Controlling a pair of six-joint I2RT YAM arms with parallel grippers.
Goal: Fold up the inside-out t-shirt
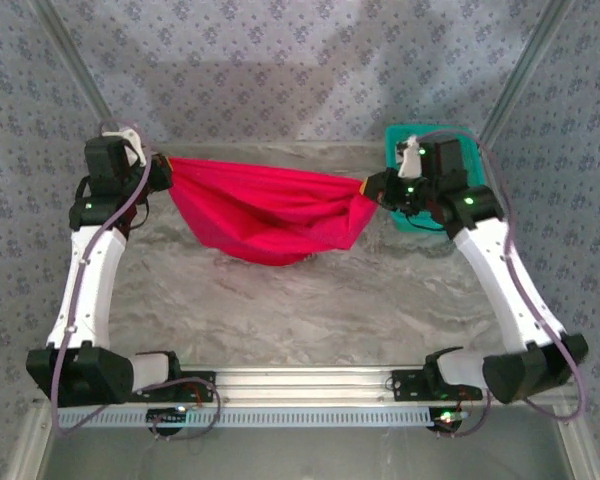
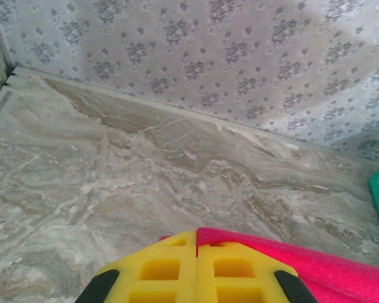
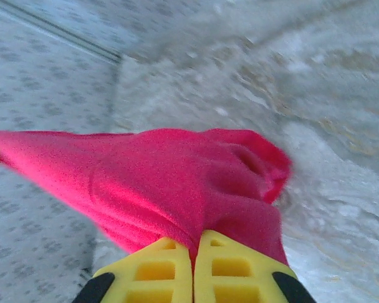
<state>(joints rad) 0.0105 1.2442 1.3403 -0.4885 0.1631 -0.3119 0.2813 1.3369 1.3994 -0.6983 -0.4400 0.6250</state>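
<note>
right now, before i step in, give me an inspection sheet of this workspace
surface: marbled table; whether the cloth's low point touches it is unclear
job's things: red t-shirt stretched between the arms, sagging in the middle
clutter: teal basket at the far right, behind the right arm
grippers: left gripper and right gripper, jaws shut on the t-shirt's ends
cables: left arm's cable and right arm's cable hang in loose loops
surroundings: patterned walls
</note>
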